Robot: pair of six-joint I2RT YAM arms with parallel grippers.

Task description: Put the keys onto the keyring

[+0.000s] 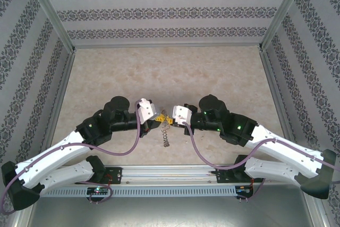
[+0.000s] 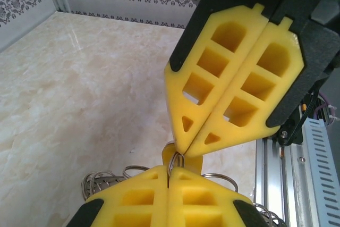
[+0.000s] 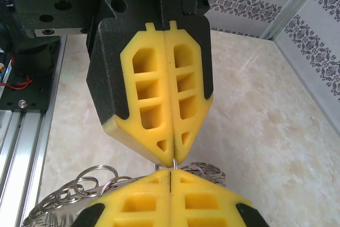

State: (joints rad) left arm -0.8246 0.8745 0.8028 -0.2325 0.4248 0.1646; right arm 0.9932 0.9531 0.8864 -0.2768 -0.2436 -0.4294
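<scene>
Two tools, left tool (image 1: 159,115) and right tool (image 1: 171,114), meet tip to tip over the counter (image 1: 106,78), the keyring (image 1: 165,135) trailing from them toward the near edge. Left wrist: both are closed, pinching one keyring wire loop, a yellow-orange key (image 2: 194,162) just behind. Right wrist: same pinch, spare loops lower left.

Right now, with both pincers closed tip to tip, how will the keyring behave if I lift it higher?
Probably floppy: the keyring trails from the left pincer and right pincer as a loose string of loops, so it may swing. Its thin wire loops look slippery, and the shut tips pinch only a sliver.
</scene>
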